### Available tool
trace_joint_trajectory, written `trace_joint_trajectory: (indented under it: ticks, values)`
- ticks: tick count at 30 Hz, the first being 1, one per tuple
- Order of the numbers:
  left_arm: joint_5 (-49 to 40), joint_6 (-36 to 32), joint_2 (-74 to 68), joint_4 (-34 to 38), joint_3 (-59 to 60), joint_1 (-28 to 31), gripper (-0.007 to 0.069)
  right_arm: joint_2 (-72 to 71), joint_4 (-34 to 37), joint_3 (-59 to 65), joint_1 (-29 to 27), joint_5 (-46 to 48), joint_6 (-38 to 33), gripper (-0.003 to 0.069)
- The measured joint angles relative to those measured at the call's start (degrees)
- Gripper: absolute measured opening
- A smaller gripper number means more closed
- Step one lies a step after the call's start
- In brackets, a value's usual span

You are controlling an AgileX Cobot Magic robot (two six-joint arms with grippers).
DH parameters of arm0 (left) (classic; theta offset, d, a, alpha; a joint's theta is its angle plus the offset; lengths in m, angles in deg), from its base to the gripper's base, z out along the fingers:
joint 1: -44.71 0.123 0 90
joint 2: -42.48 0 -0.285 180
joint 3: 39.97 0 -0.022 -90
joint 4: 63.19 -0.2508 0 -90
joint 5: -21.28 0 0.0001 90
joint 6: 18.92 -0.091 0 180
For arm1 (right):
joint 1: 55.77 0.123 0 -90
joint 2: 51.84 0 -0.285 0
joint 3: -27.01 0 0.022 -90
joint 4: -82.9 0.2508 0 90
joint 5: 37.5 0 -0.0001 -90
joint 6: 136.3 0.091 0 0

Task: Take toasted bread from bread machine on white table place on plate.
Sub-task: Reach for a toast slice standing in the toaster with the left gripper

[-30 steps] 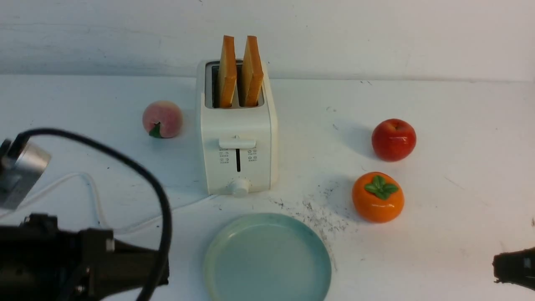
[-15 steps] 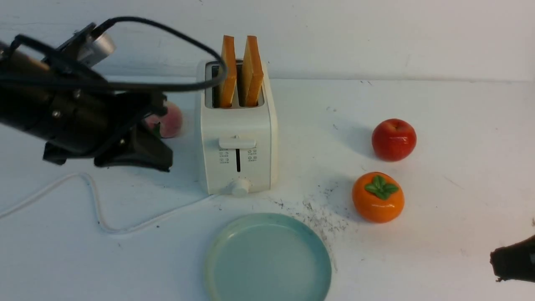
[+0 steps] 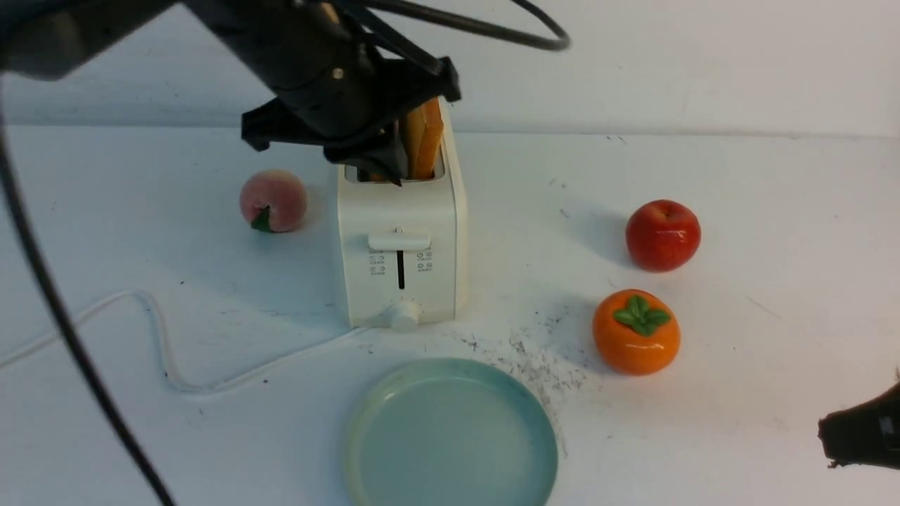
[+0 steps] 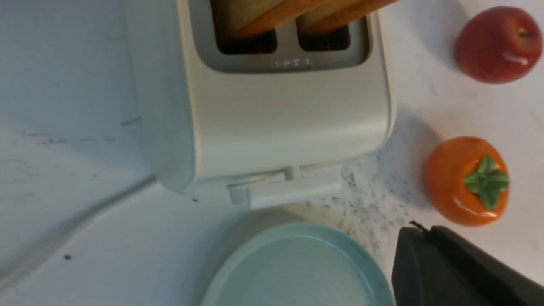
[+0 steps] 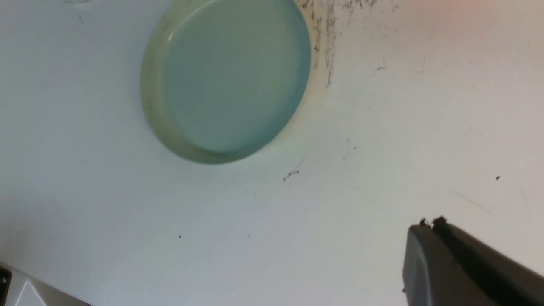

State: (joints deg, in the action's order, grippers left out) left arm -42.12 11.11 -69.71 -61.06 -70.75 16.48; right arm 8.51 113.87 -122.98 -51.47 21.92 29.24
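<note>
Two slices of toasted bread (image 3: 426, 140) upright in the bread machine (image 3: 401, 232) mid white table (image 3: 738, 365), its grey front markings unreadable, plate (image 3: 450, 439) at the near edge, left gripper (image 3: 385, 166) pinched closed over the slots, right gripper (image 3: 837, 436) closed, near-right corner

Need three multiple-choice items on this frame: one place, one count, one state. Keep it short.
1. Where is the plate relative to the bread machine? A behind it; B on top of it; C in front, nearer the robot.
2. How many slices of toasted bread stand in it? A one; B two; C three.
3. The left gripper is: A shut, empty; B shut on a slice; C wide open.
Answers: C, the front view shows it on the robot's side of the machine; B, the left wrist view shows two crusts side by side; A, its jaws meet with nothing between.
</note>
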Motion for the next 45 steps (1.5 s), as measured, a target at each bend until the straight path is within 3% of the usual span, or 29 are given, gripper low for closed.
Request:
trace_joint_trajectory:
  ticks: [5, 8, 13, 16, 26, 31, 45]
  values:
    - [-2.4, 4.4, -5.8, -10.0, -6.1, -3.5, 0.0081, 0.1, -0.1, 0.0, 0.0, 0.1, 0.0, 0.0004]
    - [-2.2, 7.2, -8.8, -18.2, -8.4, -5.2, 0.0189, 0.1, -0.1, 0.0, 0.0, -0.5, -0.2, 0.001]
    - [-2.1, 7.7, -10.6, -24.6, -8.7, -5.8, 0.0316, 0.1, -0.2, 0.5, 0.0, -1.2, -0.4, 0.0012]
    - [-1.9, 7.8, -11.1, -25.6, -8.8, -5.8, 0.0347, 0.1, -0.2, 0.5, 0.0, -1.1, -0.4, 0.0015]
    - [3.1, 7.8, -12.5, -28.7, -8.8, -5.7, 0.0358, 0.1, -0.2, 0.5, 0.0, -1.0, -0.4, 0.0026]
    - [3.8, 7.8, -13.3, -35.9, -8.8, -5.7, 0.0358, 0.1, -0.3, 0.5, 0.0, -1.0, -0.7, 0.0031]
    - [7.5, 7.8, -14.1, -41.9, -8.8, -5.7, 0.0286, 0.1, -0.3, 0.5, 0.0, -1.0, -0.9, 0.0055]
